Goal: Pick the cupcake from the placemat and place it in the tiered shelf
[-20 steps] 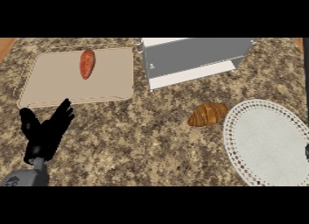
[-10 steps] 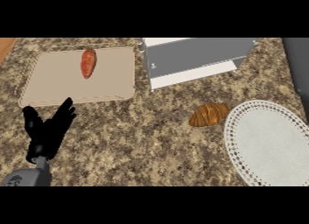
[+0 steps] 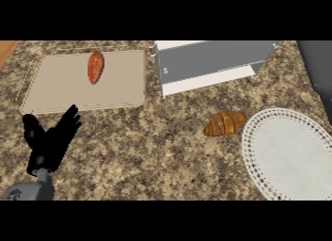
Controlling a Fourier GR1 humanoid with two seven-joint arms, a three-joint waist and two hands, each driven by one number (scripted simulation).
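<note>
Robot's left hand (image 3: 51, 141) rests low at the left, fingers straight and spread, holding nothing. Its right arm (image 3: 326, 75) shows at the right edge; that hand's state cannot be told. Brown striped cupcake (image 3: 225, 124) lies on the granite counter (image 3: 161, 160), touching the lacy white placemat (image 3: 290, 155). Grey tiered shelf (image 3: 210, 63) stands behind. An orange sweet potato (image 3: 95, 67) lies on a beige cutting board (image 3: 85, 82).

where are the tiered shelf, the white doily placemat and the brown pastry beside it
tiered shelf (image 3: 213, 63), head view, on its grey top surface
white doily placemat (image 3: 290, 153), head view, on its bare middle
brown pastry (image 3: 225, 124), head view, on the middle of its striped top
</note>
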